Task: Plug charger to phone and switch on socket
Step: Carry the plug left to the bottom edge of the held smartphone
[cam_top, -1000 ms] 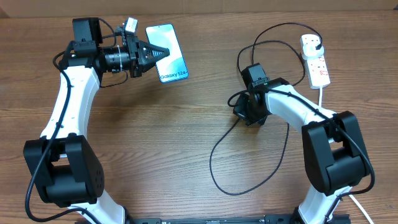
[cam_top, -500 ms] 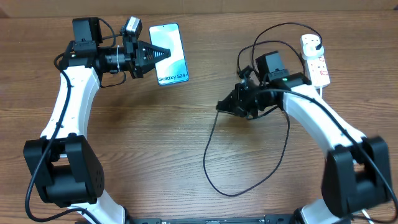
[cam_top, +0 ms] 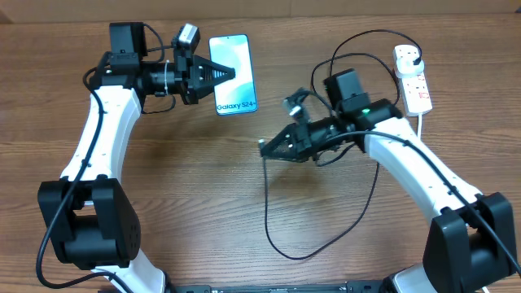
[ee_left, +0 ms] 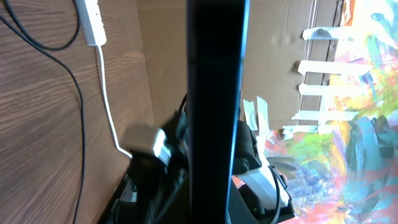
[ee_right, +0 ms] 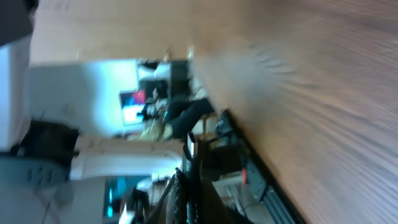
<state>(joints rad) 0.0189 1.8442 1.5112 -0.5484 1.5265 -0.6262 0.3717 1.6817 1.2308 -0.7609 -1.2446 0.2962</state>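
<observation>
The phone [cam_top: 236, 91], its blue screen reading "Galaxy S24+", is held off the table at the back left, with my left gripper [cam_top: 227, 75] shut on its left side. In the left wrist view the phone [ee_left: 217, 93] shows edge-on as a dark vertical bar. My right gripper [cam_top: 264, 149] points left at mid-table, shut on the charger [cam_top: 269, 203] near its free end. The black cable hangs from it, loops over the table and runs back to a black plug [cam_top: 415, 55] in the white socket [cam_top: 413, 85] at the back right. The right wrist view is blurred; a thin black tip [ee_right: 188, 148] sticks out of the fingers [ee_right: 186, 193].
The socket's thick white cord [cam_top: 421, 126] runs toward the front right, passing under my right arm. The charger's slack loop [cam_top: 301, 255] lies near the table's front middle. In the left wrist view the socket [ee_left: 91, 22] and its cord [ee_left: 109, 106] show on the wood.
My right arm has swung left and stretched out, carrying the charger's end toward the phone. My left arm has shifted the phone a little to the right.
</observation>
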